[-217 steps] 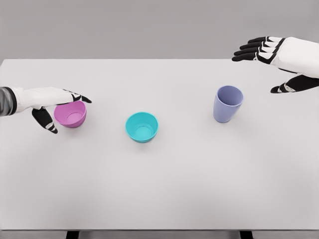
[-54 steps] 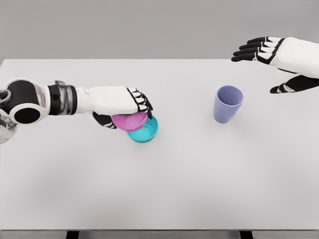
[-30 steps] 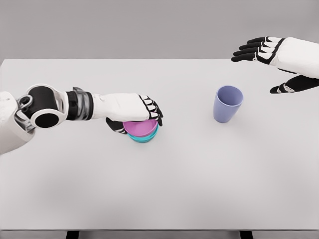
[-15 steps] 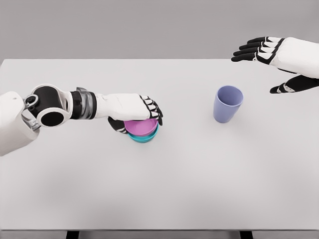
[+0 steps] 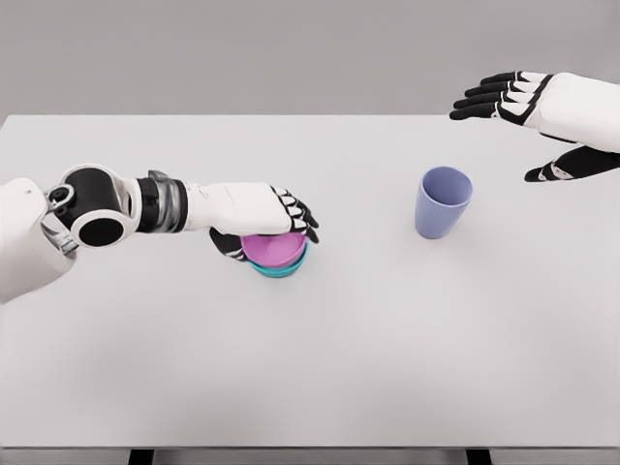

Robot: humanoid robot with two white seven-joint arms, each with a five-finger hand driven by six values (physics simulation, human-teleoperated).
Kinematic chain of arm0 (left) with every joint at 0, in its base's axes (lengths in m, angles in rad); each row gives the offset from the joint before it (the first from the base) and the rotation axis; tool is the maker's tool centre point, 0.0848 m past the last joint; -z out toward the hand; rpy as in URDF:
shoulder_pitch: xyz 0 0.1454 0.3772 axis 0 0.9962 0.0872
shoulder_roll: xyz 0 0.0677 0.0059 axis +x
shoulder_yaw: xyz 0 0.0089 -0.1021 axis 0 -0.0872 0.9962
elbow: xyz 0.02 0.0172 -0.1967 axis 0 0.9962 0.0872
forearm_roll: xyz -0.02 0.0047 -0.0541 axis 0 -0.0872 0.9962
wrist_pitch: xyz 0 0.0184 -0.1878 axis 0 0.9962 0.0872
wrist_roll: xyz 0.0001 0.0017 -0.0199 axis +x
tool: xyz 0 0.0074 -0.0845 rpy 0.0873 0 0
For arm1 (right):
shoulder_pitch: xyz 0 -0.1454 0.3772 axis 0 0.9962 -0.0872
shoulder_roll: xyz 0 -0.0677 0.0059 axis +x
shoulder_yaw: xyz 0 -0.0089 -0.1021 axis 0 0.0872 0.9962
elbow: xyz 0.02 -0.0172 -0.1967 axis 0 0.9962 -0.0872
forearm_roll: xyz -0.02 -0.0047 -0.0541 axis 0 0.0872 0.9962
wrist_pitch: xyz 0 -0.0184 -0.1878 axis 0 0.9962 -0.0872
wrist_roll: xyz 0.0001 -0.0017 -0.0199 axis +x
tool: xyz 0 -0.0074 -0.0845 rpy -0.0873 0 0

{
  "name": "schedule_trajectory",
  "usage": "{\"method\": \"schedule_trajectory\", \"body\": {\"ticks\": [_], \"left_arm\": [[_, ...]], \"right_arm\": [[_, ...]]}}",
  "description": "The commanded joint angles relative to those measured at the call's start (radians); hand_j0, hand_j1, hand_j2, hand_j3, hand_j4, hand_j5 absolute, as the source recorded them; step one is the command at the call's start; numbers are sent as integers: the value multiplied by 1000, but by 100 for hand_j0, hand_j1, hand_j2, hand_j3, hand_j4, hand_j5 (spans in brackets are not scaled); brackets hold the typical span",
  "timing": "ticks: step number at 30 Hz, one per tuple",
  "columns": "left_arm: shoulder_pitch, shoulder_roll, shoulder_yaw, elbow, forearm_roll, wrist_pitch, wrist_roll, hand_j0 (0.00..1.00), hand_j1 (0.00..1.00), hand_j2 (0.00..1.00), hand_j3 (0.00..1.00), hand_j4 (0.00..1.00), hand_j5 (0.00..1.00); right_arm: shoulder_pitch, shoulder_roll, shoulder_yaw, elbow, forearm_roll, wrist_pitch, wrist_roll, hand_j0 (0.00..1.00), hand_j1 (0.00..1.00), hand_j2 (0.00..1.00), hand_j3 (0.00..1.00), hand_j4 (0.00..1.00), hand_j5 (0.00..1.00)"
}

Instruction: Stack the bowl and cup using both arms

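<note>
Left hand [image 5: 266, 221] draped over pink plastic bowl [image 5: 272, 249], nested in teal plastic bowl [image 5: 281, 267], fingers loosening, grip uncertain. Right hand [image 5: 523, 102] wide, empty, poised beyond lavender plastic cup [image 5: 442, 201].

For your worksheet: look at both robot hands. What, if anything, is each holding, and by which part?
The left hand grips the pink bowl at its rim, nested in the teal bowl. The right hand is open, holding nothing.

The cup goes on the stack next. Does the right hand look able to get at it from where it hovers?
Probably yes. The right hand hovers open, up and to the right of the upright cup, with only bare table between; the left hand is away at the bowls.
</note>
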Motion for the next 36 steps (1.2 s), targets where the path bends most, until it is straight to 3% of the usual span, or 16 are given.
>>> {"method": "schedule_trajectory", "body": {"ticks": [1,11,16,18,20,23,25,27,33,36], "left_arm": [[0,1,0,0,2,1,0,99,99,99,99,99,99],[-8,10,3,-17,12,-10,0,100,100,100,100,100,100],[-15,90,58,-66,74,-131,0,100,100,100,100,100,100],[-43,127,84,-72,166,-227,0,100,100,100,100,100,100],[-40,170,178,-72,280,-338,0,100,100,100,100,100,100],[-28,280,230,-71,513,-338,0,100,100,100,100,100,100],[-21,351,227,-61,637,-338,0,100,100,100,100,100,100],[51,394,230,-55,739,-338,0,100,100,100,100,100,100],[192,426,248,132,923,-338,0,100,100,100,100,100,100],[206,433,247,159,938,-338,0,100,100,100,100,100,100]], "right_arm": [[0,-1,0,0,-6,3,-1,100,100,100,100,100,100],[0,-1,0,0,-6,3,-1,100,100,100,100,100,100],[0,-1,0,0,-6,3,-1,100,100,100,100,100,100],[0,-1,0,1,-6,3,-1,100,100,100,100,100,100],[0,-1,0,0,-6,3,-1,100,100,100,100,100,100],[0,-1,-2,0,-6,3,-1,100,100,100,100,100,100],[0,-1,0,0,-6,3,-1,100,100,100,100,100,100],[0,-6,-2,1,-6,3,-1,100,100,100,100,100,100],[29,-30,-2,0,-6,3,-1,100,100,100,100,100,100],[29,-29,-13,-16,-5,3,-1,100,100,100,100,100,100]]}}
